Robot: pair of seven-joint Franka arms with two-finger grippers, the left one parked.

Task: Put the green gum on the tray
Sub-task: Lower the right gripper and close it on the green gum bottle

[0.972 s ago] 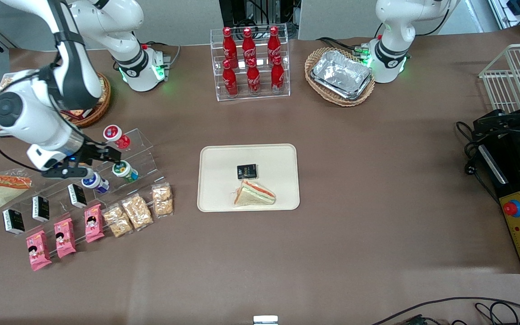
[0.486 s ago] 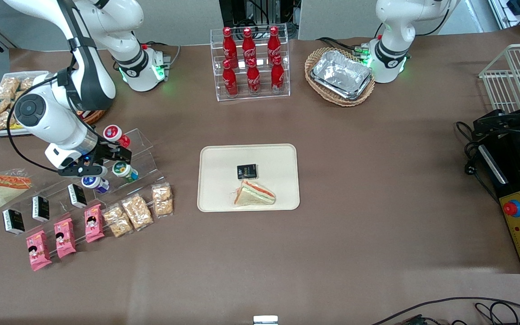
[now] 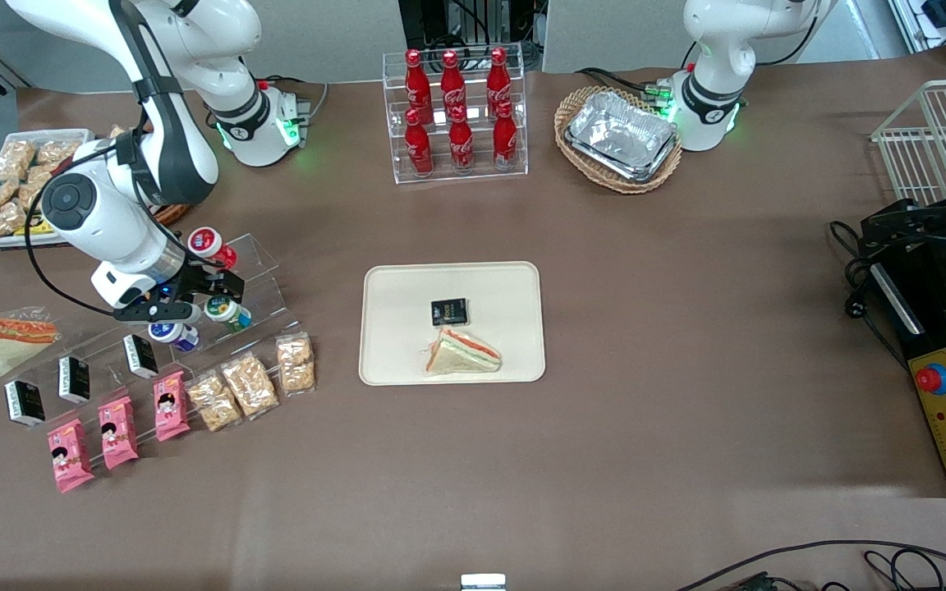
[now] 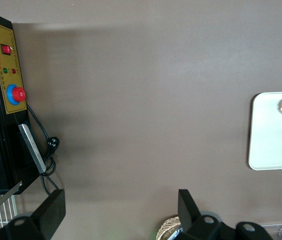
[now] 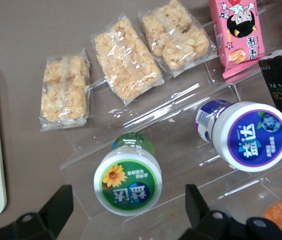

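Note:
The green gum (image 3: 227, 312) is a small green bottle with a white lid printed green. It lies on a clear acrylic step rack (image 3: 264, 275) toward the working arm's end of the table. In the right wrist view the green gum (image 5: 128, 180) shows lid-on between my two black fingers. My gripper (image 3: 208, 297) hovers just above it, open, with a fingertip (image 5: 60, 204) on each side and clear gaps to the bottle. The cream tray (image 3: 391, 287) lies mid-table and holds a wrapped sandwich (image 3: 463, 353) and a small black packet (image 3: 449, 312).
A blue-lidded bottle (image 5: 250, 136) lies beside the green gum, an orange one (image 5: 281, 215) close by, a red-lidded bottle (image 3: 210, 245) higher on the rack. Snack bags (image 3: 251, 382), pink packets (image 3: 120, 431), black packets (image 3: 75, 379) and a sandwich (image 3: 1, 345) lie nearer the camera.
My gripper has moved sideways toward the tray's side and down, from above the rack to straddling the green gum. The bottles have not moved.

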